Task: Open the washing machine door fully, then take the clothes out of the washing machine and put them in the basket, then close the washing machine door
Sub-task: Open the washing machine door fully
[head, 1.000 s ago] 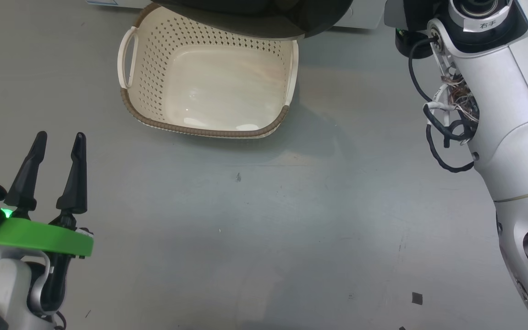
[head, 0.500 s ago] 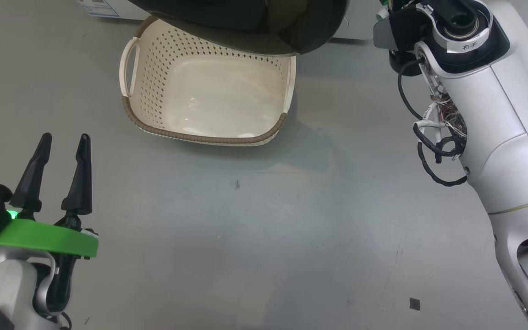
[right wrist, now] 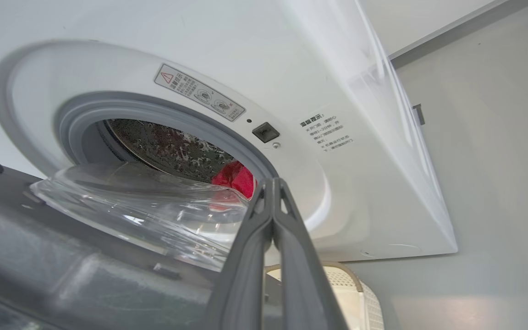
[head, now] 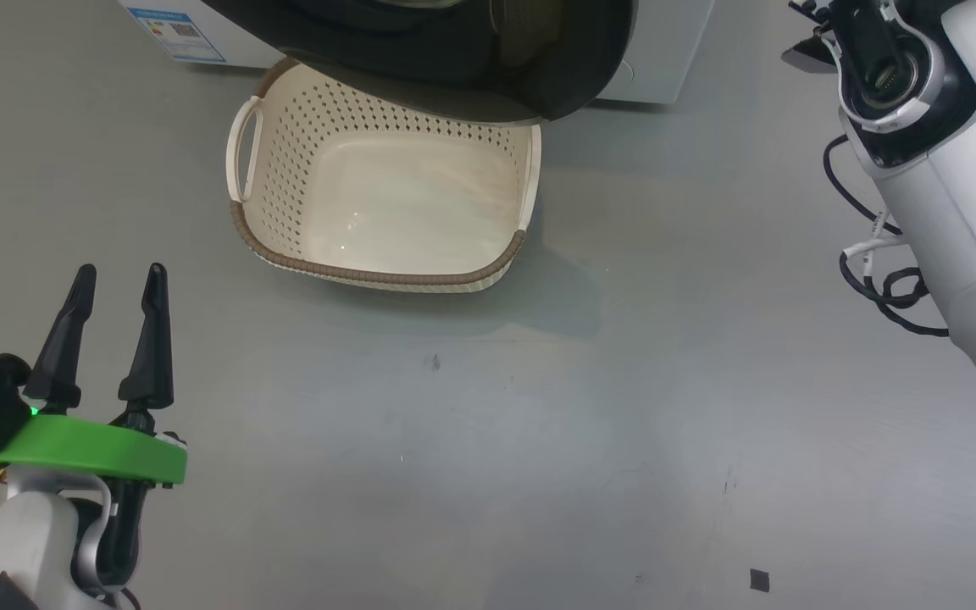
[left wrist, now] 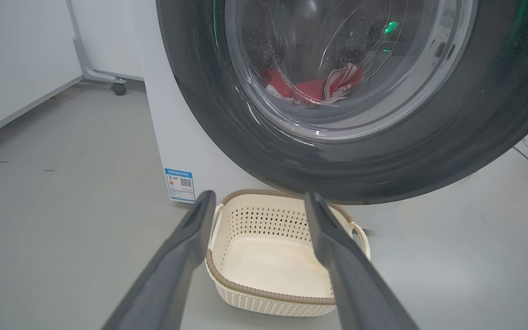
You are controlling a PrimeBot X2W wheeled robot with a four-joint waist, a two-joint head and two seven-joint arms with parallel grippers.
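The left gripper point(head: 120, 273) hangs low over the grey floor point(head: 539, 424), its two dark fingers spread wide apart. It holds nothing and touches nothing. Its wrist view looks between those fingers at the basket point(left wrist: 264, 293).

The right gripper point(right wrist: 272, 183) has its fingers pressed flat together, with nothing pinched between them. It reaches up beside the inner face of the washing machine door point(right wrist: 62, 275), tips pointing at the grey gasket point(right wrist: 154, 110) of the porthole. Whether it touches the door cannot be told. In the head view the pale right forearm point(head: 937, 186) runs along the right edge.

The door stands partly open from the washing machine point(right wrist: 291, 68), and its black rim overhangs the far end of the basket. The red clothes point(left wrist: 319, 87) with white stripes lie inside the steel drum, seen through the door's glass bowl. The cream basket sits empty on the floor, right in front of the machine and just beside its blue label point(left wrist: 180, 184).
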